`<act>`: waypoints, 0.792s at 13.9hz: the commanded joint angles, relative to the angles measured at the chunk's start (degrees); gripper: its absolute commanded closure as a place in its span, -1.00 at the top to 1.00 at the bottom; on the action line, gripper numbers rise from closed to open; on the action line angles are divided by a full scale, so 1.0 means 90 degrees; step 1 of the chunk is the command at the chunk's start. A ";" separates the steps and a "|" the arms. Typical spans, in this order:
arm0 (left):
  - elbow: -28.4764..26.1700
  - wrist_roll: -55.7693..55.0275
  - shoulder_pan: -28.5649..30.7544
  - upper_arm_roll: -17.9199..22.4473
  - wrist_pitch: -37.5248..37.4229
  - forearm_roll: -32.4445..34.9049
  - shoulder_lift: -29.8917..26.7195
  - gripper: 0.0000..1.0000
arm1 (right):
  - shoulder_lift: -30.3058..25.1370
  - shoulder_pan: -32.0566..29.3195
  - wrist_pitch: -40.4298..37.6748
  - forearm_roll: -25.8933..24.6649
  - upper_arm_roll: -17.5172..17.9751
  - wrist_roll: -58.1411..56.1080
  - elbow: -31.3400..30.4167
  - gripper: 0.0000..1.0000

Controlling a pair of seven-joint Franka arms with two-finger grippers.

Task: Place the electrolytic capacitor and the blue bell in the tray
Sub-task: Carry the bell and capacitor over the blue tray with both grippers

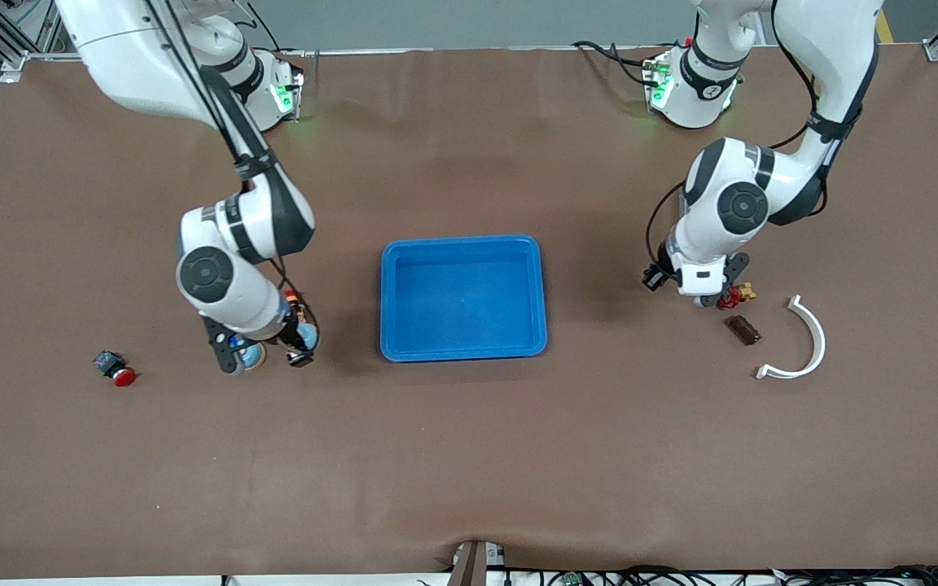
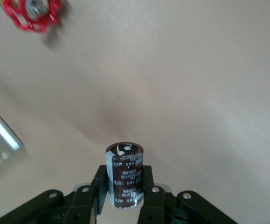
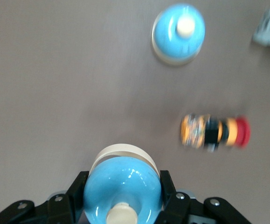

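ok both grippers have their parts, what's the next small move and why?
Probably carry both parts sideways to over the blue tray, which has nothing in it yet. The left gripper is shut on the electrolytic capacitor and the right gripper is shut on a blue bell, each above the brown table at its own end.

A small push button with a red cap (image 1: 115, 370) is lying on the brown table (image 1: 469, 472) toward the right arm's end. A white half-ring (image 1: 804, 342) is resting flat toward the left arm's end. A little red handwheel with a brass fitting (image 1: 736, 295) is sitting near it, farther from the front camera. An orange, black and red cylindrical part (image 3: 214, 132) is lying on its side.
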 commanded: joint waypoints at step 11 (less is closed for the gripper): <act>0.1482 -0.2512 -0.1179 -0.0481 -0.0177 0.0043 0.0878 -1.00 | 0.1120 0.1664 0.0017 0.0050 -0.0072 0.3047 0.0992 -1.00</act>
